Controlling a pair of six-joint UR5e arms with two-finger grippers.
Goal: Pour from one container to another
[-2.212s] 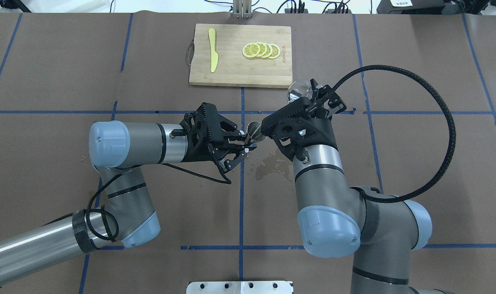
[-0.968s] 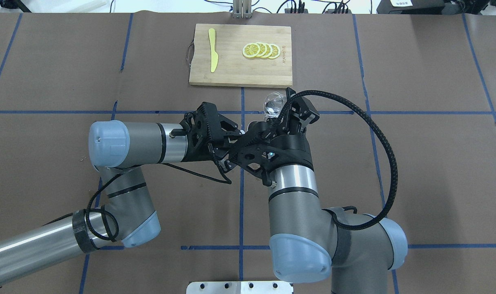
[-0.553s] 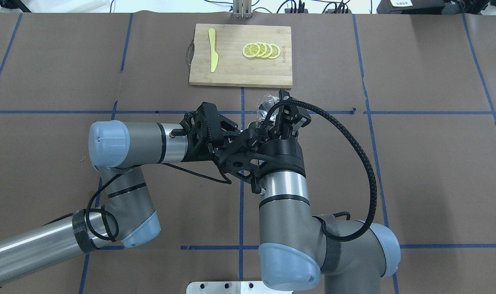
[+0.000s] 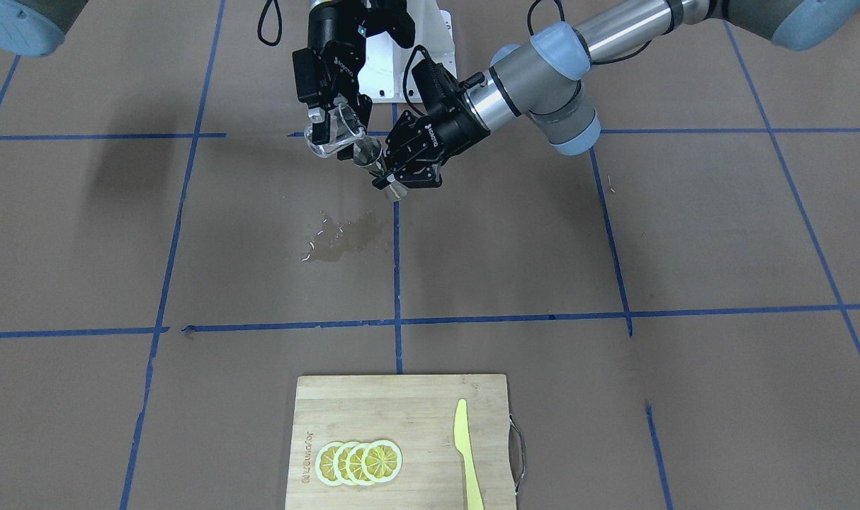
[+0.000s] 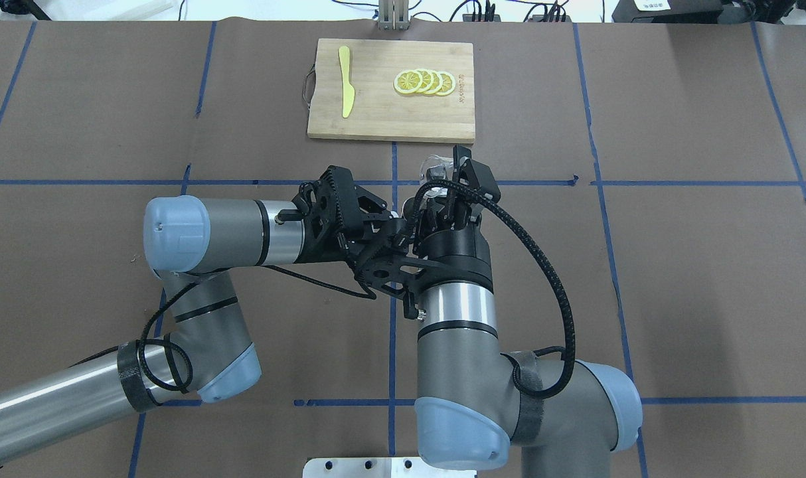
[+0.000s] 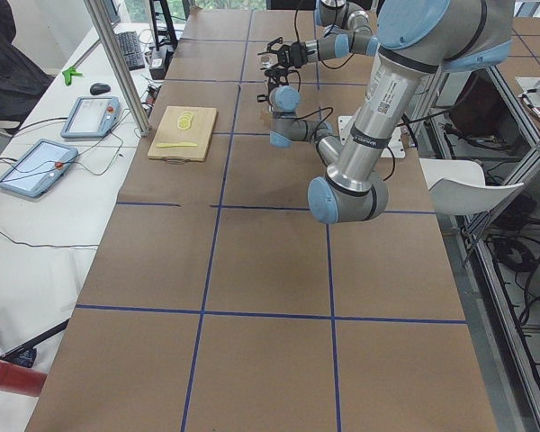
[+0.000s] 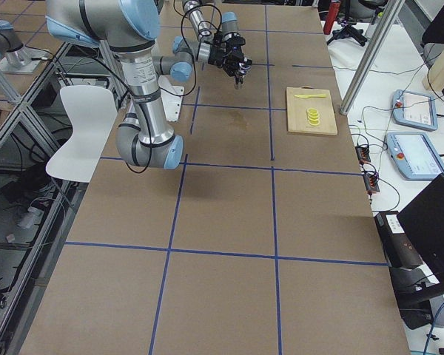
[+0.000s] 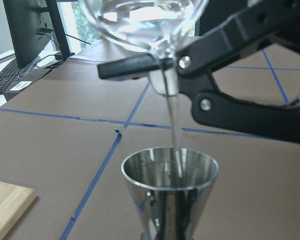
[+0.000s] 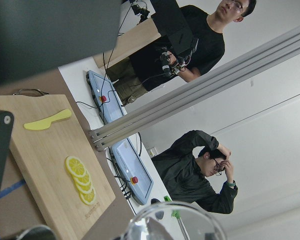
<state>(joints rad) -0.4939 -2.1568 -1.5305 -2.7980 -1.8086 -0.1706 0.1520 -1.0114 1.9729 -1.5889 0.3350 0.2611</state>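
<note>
The right gripper [image 4: 336, 129] is clamped on the tipped glass cup [image 8: 142, 20], and there's a thin stream [image 8: 174, 125] running off its lip straight into the steel jigger [image 8: 170, 192] just below, which the left gripper [image 4: 391, 168] pinches tight, both aloft over the table [image 4: 614, 248].

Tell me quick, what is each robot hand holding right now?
Left gripper: shut on the steel jigger.
Right gripper: shut on the glass cup, tipped and pouring into the jigger.
</note>
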